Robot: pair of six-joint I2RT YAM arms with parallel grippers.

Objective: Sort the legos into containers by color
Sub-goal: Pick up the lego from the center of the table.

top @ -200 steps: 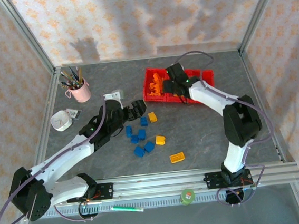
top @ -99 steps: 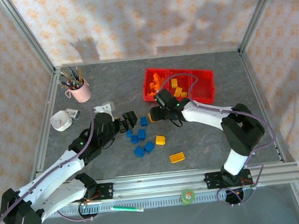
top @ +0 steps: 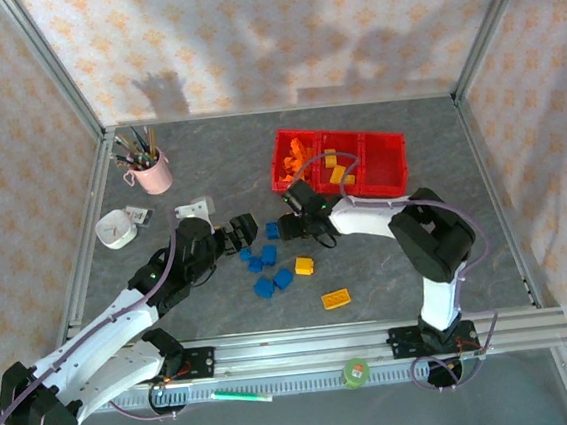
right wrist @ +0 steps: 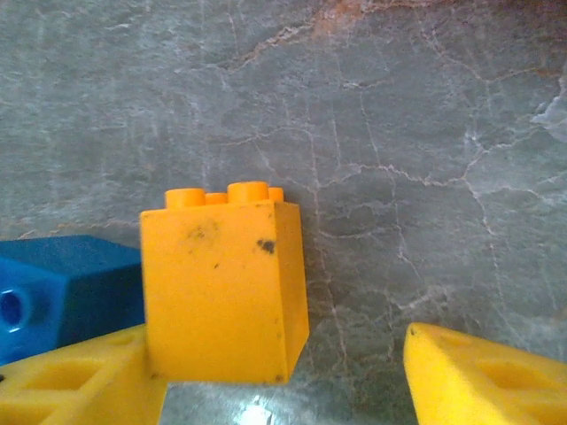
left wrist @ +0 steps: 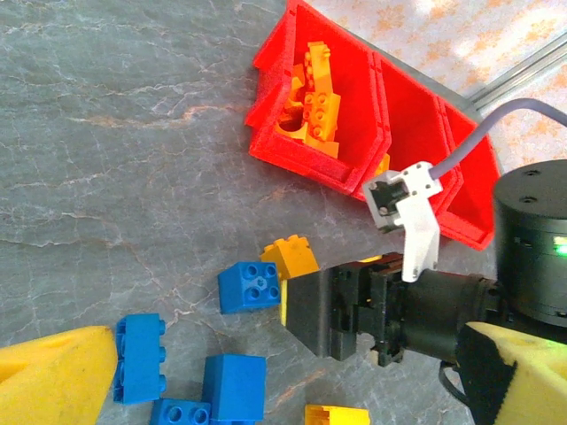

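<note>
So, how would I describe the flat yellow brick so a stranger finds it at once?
From the red bins, come toward the metal rail at the near edge. The flat yellow brick lies alone just before it, a thin plate, while the other loose bricks are chunky blocks grouped to its left.

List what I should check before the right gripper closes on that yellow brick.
1. Yellow brick between the right gripper's fingers: ok.
2. Both fingers touching it: not ok, one stands apart.
3. Blue brick clear of the grip: cannot tell, it lies right beside.
4. Left gripper open, apart from the right: ok.
5. Room in the containers' middle compartment, with yellow bricks in it: ok.
</note>
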